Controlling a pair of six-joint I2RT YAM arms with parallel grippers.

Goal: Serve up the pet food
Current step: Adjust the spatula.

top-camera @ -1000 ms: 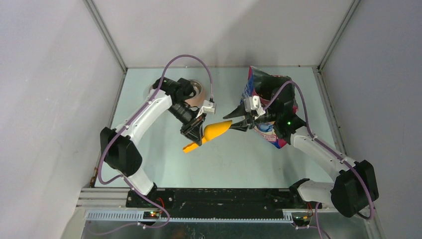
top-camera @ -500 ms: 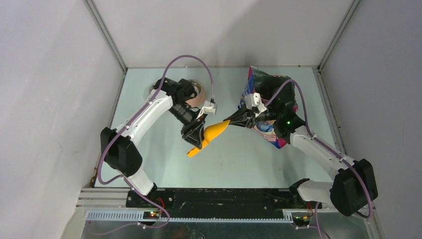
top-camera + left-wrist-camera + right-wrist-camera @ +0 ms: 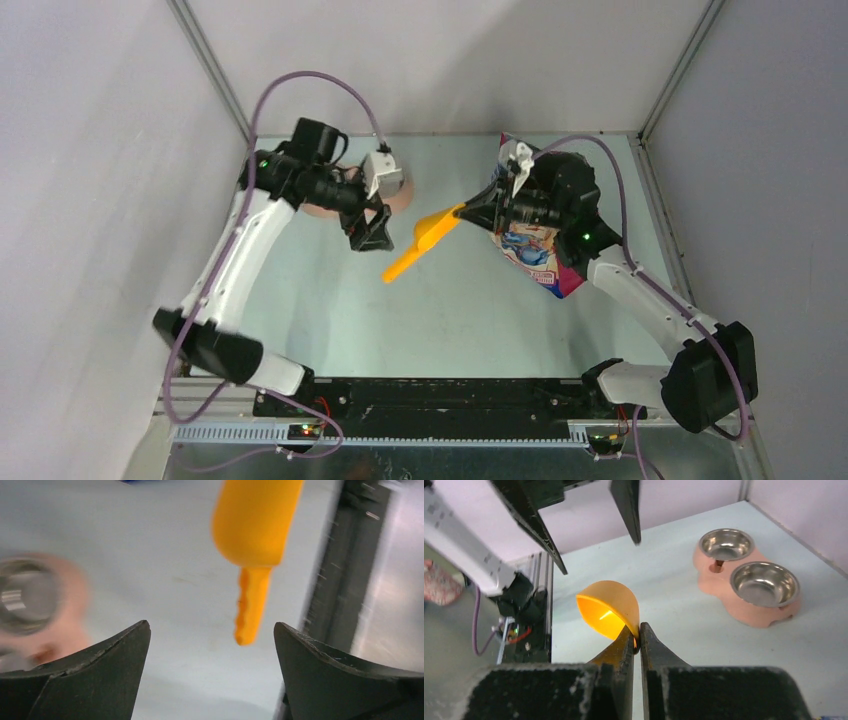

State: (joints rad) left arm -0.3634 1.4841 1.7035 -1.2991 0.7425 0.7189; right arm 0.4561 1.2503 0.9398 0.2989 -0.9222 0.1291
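Left hand (image 3: pixel 370 232) spread wide and empty above the table (image 3: pixel 470 320), just beside the pink feeder (image 3: pixel 764 617) at the back left, orange scoop (image 3: pixel 425 240) held in the air mid-table, right hand (image 3: pixel 470 212) pinched on the scoop's bowl rim, pet food bag (image 3: pixel 535 250) behind it, back right

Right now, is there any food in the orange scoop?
Empty. The right wrist view looks straight into the scoop, and only bare orange plastic shows inside.
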